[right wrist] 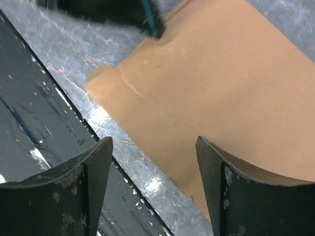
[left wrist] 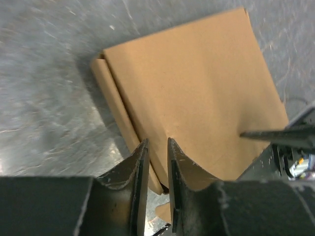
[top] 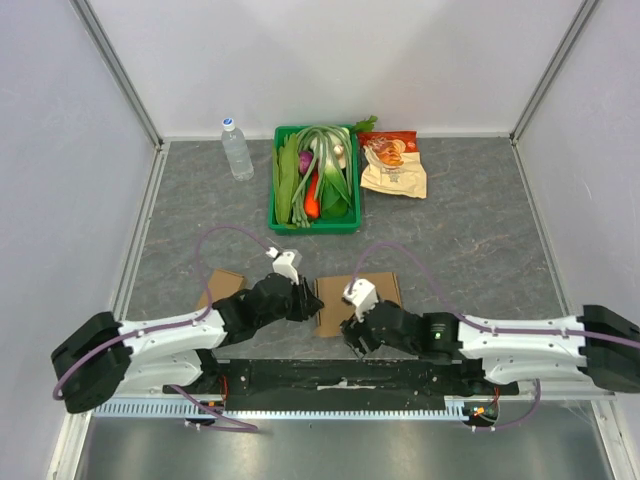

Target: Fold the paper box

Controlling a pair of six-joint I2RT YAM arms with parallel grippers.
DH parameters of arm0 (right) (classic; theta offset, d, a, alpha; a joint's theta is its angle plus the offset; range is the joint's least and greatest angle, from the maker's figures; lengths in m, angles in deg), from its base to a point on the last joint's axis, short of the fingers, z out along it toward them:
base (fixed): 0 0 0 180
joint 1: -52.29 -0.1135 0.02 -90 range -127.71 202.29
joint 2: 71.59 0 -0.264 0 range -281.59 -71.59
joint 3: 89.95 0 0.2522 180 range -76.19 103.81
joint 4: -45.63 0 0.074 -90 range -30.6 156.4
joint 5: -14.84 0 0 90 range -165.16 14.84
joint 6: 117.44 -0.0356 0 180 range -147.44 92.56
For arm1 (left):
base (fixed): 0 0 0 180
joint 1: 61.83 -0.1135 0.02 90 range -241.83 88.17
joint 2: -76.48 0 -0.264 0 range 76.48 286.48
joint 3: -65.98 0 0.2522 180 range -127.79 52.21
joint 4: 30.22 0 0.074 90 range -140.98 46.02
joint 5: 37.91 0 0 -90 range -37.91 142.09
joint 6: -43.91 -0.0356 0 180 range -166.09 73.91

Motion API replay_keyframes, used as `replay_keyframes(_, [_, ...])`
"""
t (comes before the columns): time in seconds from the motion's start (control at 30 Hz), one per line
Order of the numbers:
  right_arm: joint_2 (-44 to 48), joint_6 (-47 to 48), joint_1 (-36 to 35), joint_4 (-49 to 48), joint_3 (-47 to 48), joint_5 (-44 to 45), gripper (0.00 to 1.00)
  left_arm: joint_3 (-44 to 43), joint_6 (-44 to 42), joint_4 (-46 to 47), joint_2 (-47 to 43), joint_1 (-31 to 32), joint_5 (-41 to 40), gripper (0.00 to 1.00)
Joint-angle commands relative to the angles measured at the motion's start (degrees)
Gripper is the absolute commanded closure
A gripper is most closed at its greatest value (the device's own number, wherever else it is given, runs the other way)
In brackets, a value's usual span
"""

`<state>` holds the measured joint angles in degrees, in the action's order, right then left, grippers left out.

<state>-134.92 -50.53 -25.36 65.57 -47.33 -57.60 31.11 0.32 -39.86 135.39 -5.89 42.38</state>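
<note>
The paper box (top: 365, 298) is a flat brown cardboard piece lying near the table's front edge, between my two grippers. In the left wrist view the box (left wrist: 192, 98) has a narrow side wall folded along its left edge. My left gripper (left wrist: 157, 142) has its jaws a narrow gap apart, just over the middle of that edge; a slit still shows between the pads. My right gripper (right wrist: 154, 142) stands wide open above the box's (right wrist: 221, 83) near edge and the table's rim, holding nothing. From above, the left gripper (top: 305, 300) is at the box's left side and the right gripper (top: 350, 335) at its front.
A second brown cardboard piece (top: 222, 287) lies behind the left arm. At the back stand a green crate of vegetables (top: 315, 180), a water bottle (top: 237, 150) and a snack bag (top: 392, 165). The black mounting rail (top: 340, 375) runs along the front edge.
</note>
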Motion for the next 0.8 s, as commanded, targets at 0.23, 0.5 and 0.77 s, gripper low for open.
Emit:
replay_keyframes(0.23, [13.2, -25.1, 16.1, -10.6, -8.6, -25.9, 0.21, 1.1, -1.1, 8.2, 12.6, -0.1, 2.0, 0.75])
replay_keyframes(0.5, [18.7, -22.4, 32.1, 5.7, -5.6, -28.9, 0.31, -0.1, -2.6, 3.4, 9.7, -0.2, -0.5, 0.75])
replay_keyframes(0.77, [14.3, -22.0, 37.0, -11.3, -17.1, -33.6, 0.62, -11.7, -10.2, -1.9, -0.2, 0.0, 11.5, 0.53])
